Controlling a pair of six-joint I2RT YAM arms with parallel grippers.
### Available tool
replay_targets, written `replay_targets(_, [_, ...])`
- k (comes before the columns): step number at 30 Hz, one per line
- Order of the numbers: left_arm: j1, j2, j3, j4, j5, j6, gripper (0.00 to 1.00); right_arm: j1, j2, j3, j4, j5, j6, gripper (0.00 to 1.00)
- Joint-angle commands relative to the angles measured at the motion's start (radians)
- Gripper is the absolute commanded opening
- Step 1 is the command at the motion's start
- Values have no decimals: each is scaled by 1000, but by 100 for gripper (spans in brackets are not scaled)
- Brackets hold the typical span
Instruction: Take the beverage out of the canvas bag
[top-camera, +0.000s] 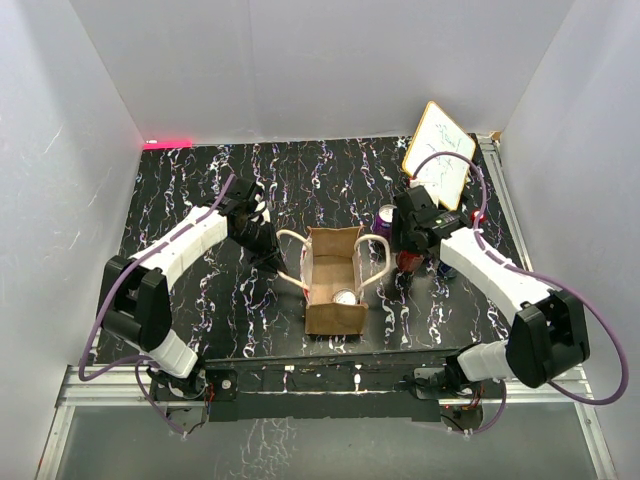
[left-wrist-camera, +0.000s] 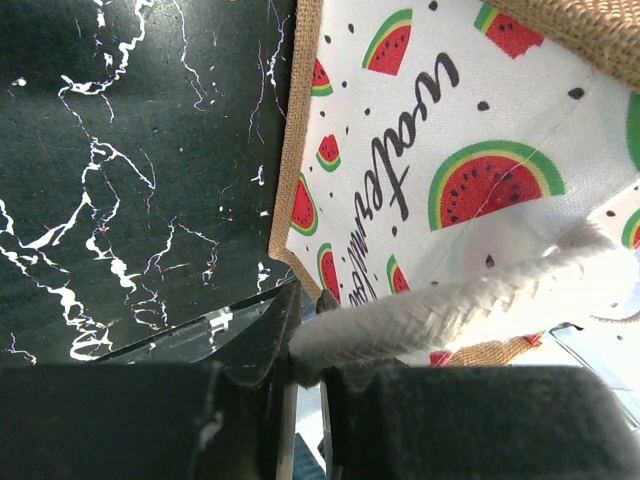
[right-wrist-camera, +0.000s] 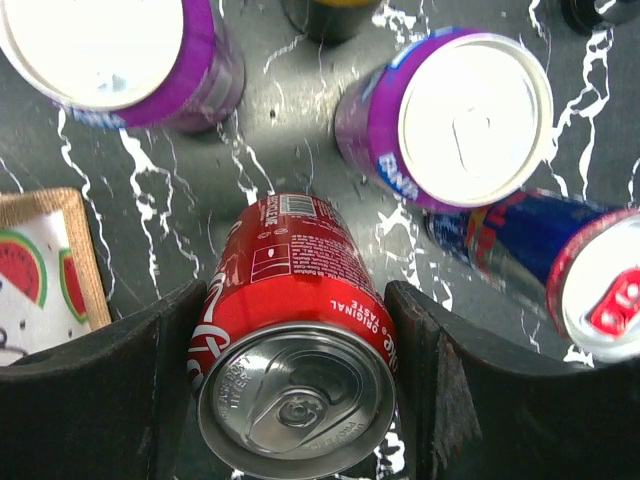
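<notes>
The tan canvas bag (top-camera: 334, 283) stands open at the table's middle, and one silver-topped can (top-camera: 345, 297) shows inside it. My left gripper (top-camera: 263, 243) is just left of the bag, shut on its cream rope handle (left-wrist-camera: 450, 300). The bag's watermelon-print lining (left-wrist-camera: 440, 150) fills the right half of that wrist view. My right gripper (top-camera: 408, 248) is to the right of the bag, outside it. It is shut on a red cola can (right-wrist-camera: 290, 330), the beverage, which stands upright with both fingers (right-wrist-camera: 150, 390) against its sides. The bag's corner (right-wrist-camera: 45, 270) shows at the left of the right wrist view.
Other cans stand round the red one: two purple cans (right-wrist-camera: 460, 120) (right-wrist-camera: 120, 60), a blue and red can (right-wrist-camera: 560, 260) and a dark one (right-wrist-camera: 330, 12). A small whiteboard (top-camera: 440, 155) leans at the back right. White walls enclose the black marbled table (top-camera: 180, 200).
</notes>
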Motion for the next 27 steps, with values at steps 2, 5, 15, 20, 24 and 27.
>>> replay_targets(2, [1,14,44,-10,20,-2,0,-44,53,30,207,-31,-48,8])
replay_targets(5, [1,22,52,-14,22,-2,0,-51,92,32,219,-22,-70,8])
replay_targets(15, [1,15,38,-18,23,-3,0,-80,133,-7,275,-18,-108,8])
replay_targets(20, [1,19,46,-18,25,-4,0,-86,157,-23,279,-53,-106,26])
replay_targets(24, [0,25,67,-24,28,-3,0,-86,156,-16,262,-81,-108,55])
replay_targets(27, [1,23,75,-26,30,-3,0,-87,138,7,232,-104,-118,71])
